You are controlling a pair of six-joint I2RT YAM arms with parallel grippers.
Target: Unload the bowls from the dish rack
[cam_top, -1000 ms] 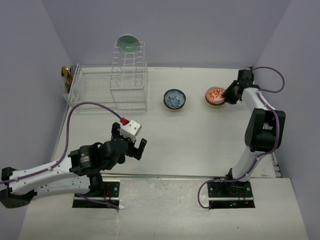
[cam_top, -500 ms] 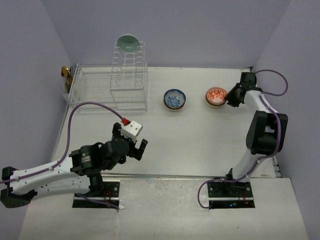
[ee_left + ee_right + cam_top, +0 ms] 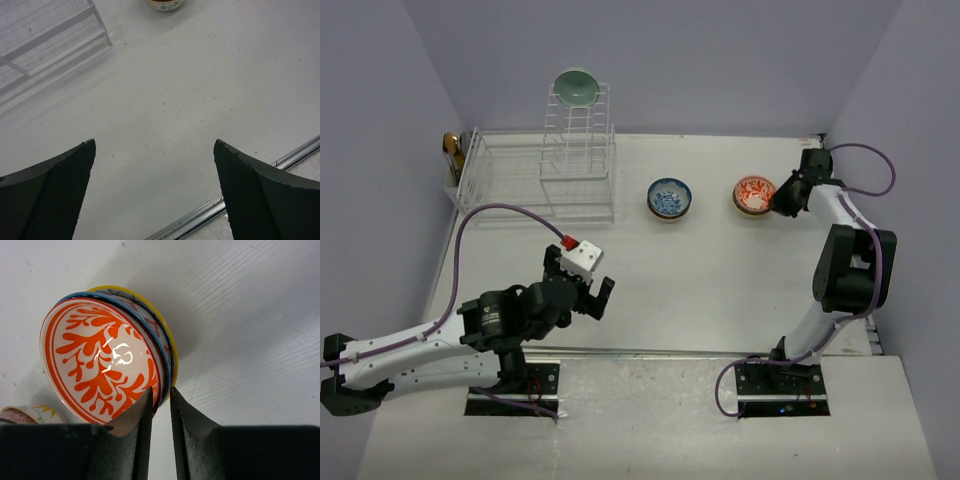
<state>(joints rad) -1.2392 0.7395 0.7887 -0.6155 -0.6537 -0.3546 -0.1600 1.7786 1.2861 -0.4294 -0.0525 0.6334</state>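
The white wire dish rack (image 3: 510,185) stands at the far left, with a pale green bowl (image 3: 576,88) on top of its tall tower. A blue-patterned bowl (image 3: 670,198) sits on the table right of the rack. My right gripper (image 3: 786,195) is shut on the rim of an orange-patterned bowl (image 3: 753,193). In the right wrist view one finger is inside the tilted orange bowl (image 3: 100,360) and the other is outside the rim, with my right gripper (image 3: 161,397) nearly closed. My left gripper (image 3: 578,290) is open and empty over bare table, and it also shows in its wrist view (image 3: 155,165).
A small golden-brown object (image 3: 451,150) sits at the rack's left end. The rack's corner (image 3: 50,30) and the blue bowl's base (image 3: 165,4) show at the top of the left wrist view. A metal strip (image 3: 240,192) marks the table's near edge.
My right gripper has shifted slightly right and nearer, and the orange bowl has moved a little with it and tilted. The left arm has not moved.
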